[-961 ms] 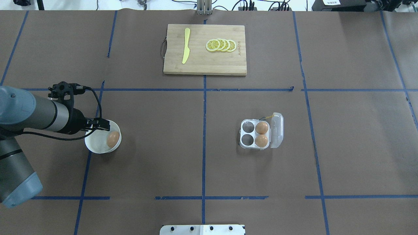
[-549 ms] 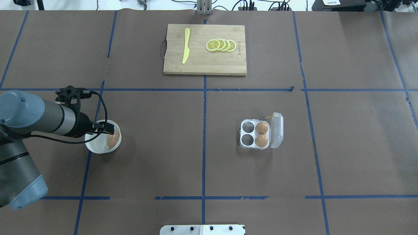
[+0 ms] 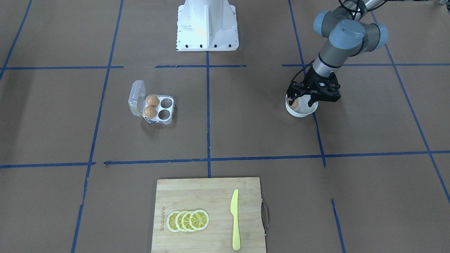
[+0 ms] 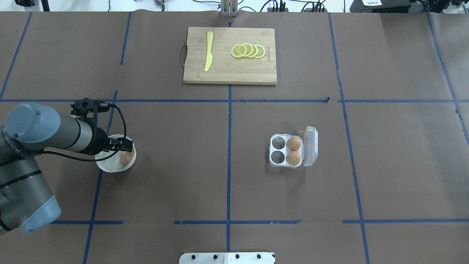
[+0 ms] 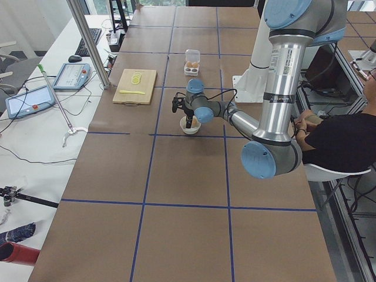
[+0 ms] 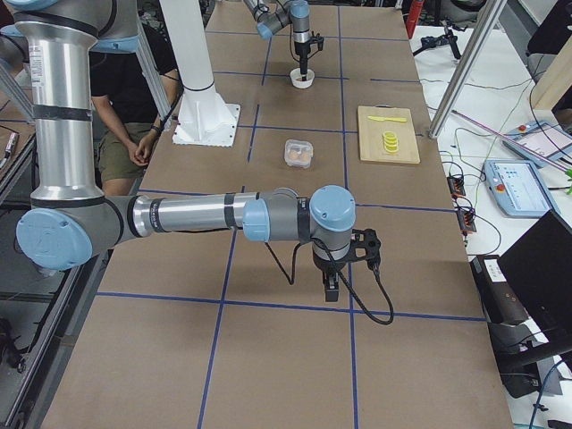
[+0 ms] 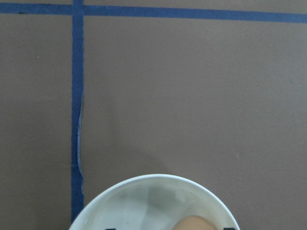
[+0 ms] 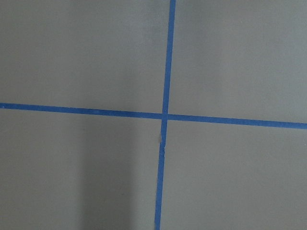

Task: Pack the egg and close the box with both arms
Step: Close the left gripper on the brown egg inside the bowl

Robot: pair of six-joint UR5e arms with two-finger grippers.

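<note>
— Starting with the biggest: looking at the table (image 4: 183,165), papered brown and taped into blue squares. Spotting the arms?

— Seeing the left arm (image 4: 55,134) reaching down over the white bowl (image 4: 106,167) near the table's left end. Seeing the right arm (image 6: 188,214) hanging high above bare paper, well apart from everything else.

— Checking the grippers now.

— Finding the left gripper (image 3: 301,102) hanging in the bowl's mouth, holding its jaws apart on either side of the egg (image 4: 126,158), not closing on it. Failing to tell with the right gripper (image 6: 331,290), showing only in the side camera.

— Moving on to the cutting board (image 4: 227,73)?

— Lying at the far edge, carrying a yellow knife (image 4: 208,51) and lemon slices (image 4: 248,50).

— Locating the box (image 4: 285,165)?

— Sitting right of centre, well apart from the bowl, with its lid (image 4: 311,146) hanging open on the right. Cradling two more eggs (image 4: 293,143) in the cells beside the lid.

— Placing the egg, finally.

— Resting inside the bowl, toward its right side.
</note>
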